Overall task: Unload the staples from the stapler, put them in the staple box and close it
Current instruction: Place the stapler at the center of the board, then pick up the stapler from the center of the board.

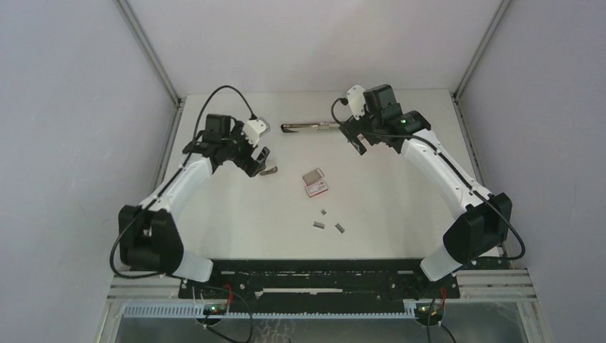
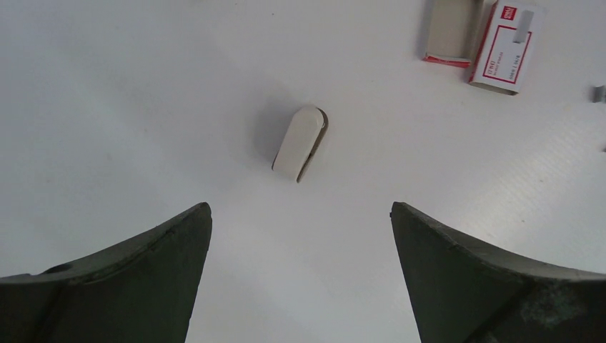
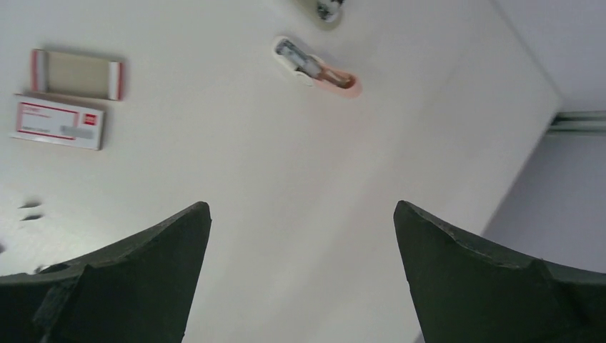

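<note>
A small white stapler (image 2: pixel 300 143) lies closed on the table just ahead of my open left gripper (image 2: pixel 300 214), which holds nothing. From above, this stapler (image 1: pixel 269 170) sits right beside the left gripper (image 1: pixel 257 163). A longer stapler (image 1: pixel 309 126) lies swung open flat near the back of the table. It appears silver and dark, well ahead of my open, empty right gripper (image 3: pixel 301 211), which hovers to its right (image 1: pixel 354 139). Three short grey staples (image 1: pixel 323 212) (image 1: pixel 319 225) (image 1: pixel 340 229) lie loose on the table; one staple (image 2: pixel 597 93) shows at the left wrist view's edge.
A red-and-white little box (image 1: pixel 317 189) lies mid-table with its open cardboard tray (image 1: pixel 313 175) beside it; both also show as the box (image 2: pixel 507 46) and the tray (image 3: pixel 76 73). Grey walls and metal posts bound the white table (image 1: pixel 400 214).
</note>
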Controlling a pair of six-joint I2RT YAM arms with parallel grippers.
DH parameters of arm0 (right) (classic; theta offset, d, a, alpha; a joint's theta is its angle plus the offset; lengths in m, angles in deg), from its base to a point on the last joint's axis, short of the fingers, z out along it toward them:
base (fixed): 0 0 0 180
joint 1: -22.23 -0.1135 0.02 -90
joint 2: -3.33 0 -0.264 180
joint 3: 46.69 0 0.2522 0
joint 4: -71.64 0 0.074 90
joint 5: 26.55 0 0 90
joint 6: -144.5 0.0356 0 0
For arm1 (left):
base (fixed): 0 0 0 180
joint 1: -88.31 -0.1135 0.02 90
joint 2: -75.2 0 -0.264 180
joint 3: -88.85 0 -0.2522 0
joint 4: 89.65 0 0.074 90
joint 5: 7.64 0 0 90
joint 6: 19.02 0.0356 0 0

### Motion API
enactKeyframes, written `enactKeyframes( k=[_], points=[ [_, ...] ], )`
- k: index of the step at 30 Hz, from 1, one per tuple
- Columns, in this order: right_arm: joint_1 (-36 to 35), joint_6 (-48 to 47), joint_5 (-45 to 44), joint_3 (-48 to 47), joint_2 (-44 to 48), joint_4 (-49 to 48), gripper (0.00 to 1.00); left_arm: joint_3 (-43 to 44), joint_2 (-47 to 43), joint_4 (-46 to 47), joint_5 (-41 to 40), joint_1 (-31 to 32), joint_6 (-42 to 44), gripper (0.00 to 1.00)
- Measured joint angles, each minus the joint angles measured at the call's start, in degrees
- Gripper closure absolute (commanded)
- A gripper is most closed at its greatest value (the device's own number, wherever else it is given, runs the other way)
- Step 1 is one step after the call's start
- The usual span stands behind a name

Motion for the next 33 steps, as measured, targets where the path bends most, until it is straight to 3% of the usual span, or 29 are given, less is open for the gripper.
enactKeyframes(
  k=[10, 21, 33],
  points=[
    [5.62, 3.63, 14.84, 4.13, 0.44, 1.11, 0.07, 13.86, 19.87, -5.97, -5.75, 5.16, 2.99, 0.05],
    [5.7, 3.65, 19.39, 5.29, 0.85, 1.57, 0.12, 20.9, 28.79, -11.63, -7.67, 7.08, 6.21, 0.18],
    [6.1, 3.58, 21.03, 5.95, 1.18, 1.62, 0.16, 25.33, 34.49, -14.73, -8.22, 7.3, 8.24, 0.47]
  ],
)
